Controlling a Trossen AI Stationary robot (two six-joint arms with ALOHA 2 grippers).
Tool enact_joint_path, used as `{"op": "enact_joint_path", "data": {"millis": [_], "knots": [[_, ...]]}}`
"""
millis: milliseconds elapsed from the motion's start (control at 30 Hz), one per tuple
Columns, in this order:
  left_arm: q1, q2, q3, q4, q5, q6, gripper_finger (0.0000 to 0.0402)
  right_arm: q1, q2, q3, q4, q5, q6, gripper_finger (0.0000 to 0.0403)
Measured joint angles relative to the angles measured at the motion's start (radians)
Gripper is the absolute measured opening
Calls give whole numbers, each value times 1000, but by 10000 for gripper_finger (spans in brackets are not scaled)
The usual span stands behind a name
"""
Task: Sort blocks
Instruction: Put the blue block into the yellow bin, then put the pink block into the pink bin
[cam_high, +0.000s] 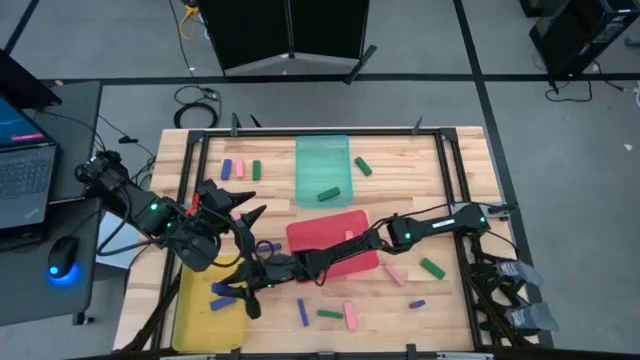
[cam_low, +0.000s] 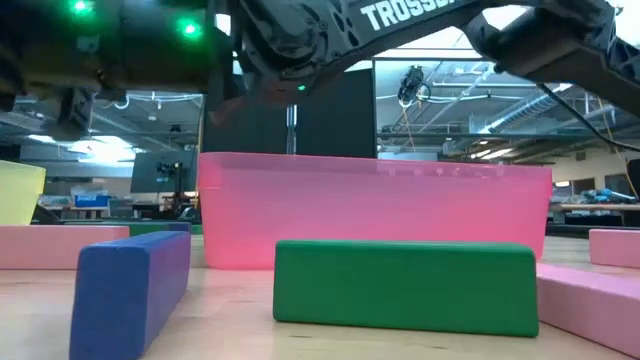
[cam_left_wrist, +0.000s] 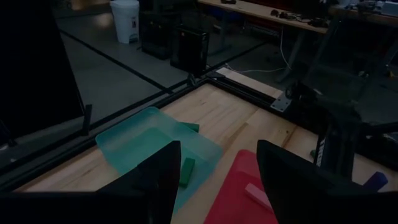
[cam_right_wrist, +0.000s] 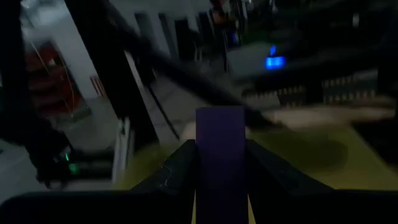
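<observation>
Now right gripper (cam_right_wrist: 219, 163) pinches blue block (cam_right_wrist: 219, 140) tight, hanging over yellow tray (cam_high: 197, 318). Left gripper (cam_left_wrist: 217, 171) waits near table's left side, fingers apart, nothing inside. Risk: letting go early, block bounces off tray onto table.

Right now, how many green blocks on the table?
5 green blocks: one in the teal tray, one left and right of it, two near front. Arms may hide more.

blue block (cam_right_wrist: 219, 149), teal tray (cam_high: 322, 167), red tray (cam_high: 330, 236), yellow tray (cam_high: 196, 315)
</observation>
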Motion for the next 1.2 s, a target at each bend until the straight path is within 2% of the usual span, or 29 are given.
{"op": "enact_joint_path", "data": {"millis": [100,333,433,567,733,800,900,1033,1200], "knots": [[0,0,0,1,0,0,218,1,-21,-47,-15,-2,-22,125],[0,0,0,0,0,-1,218,1,-62,-46,-65,-14,-103,272],[0,1,0,0,0,-1,218,0,-70,-48,-76,-23,-122,309],[0,1,0,-1,1,-1,218,-1,-103,-48,-131,-22,-190,321],[-1,-8,0,-4,6,-4,218,-6,-152,-90,-136,29,-217,300],[-9,-10,0,-6,9,1,218,-13,-179,-167,-93,30,-210,288],[-21,-15,0,-8,4,2,218,-23,-263,-354,43,71,-199,271],[-30,-19,0,-34,8,-2,218,-40,-455,-702,268,153,-206,257],[15,-19,0,-151,91,-109,218,-45,-729,-1107,419,325,-283,254]]}}
